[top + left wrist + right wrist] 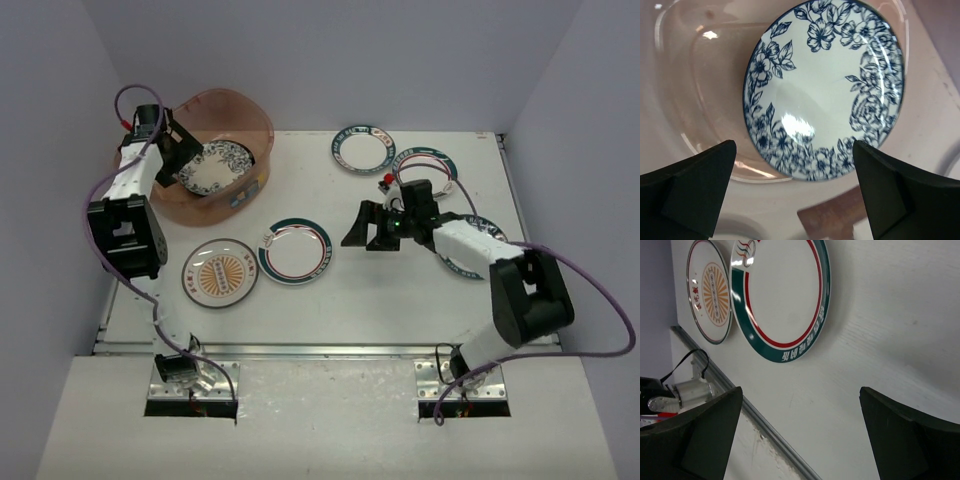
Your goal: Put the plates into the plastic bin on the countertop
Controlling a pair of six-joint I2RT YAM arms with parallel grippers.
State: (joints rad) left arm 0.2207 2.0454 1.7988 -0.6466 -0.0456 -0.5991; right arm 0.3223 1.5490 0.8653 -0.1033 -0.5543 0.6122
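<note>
Left gripper (183,150) hangs over the translucent pinkish-brown plastic bin (255,115), rounded walls. Its matte black fingers are spread wide and hold nothing. The glossy round blue floral plate (215,167) sits inside the bin below the fingers and looks tilted.

On the flat matte white countertop (350,290), the dark-rimmed orange sunburst plate (220,272) lies flat. The red-and-teal-ringed white plate (295,250) is right beside it, rims meeting or overlapping; can't tell which.

Right gripper (368,228) hovers above bare counter, fingers wide apart, empty. A teal-rimmed white plate (363,148) lies far back, and another (432,170) is partly under the right arm.
</note>
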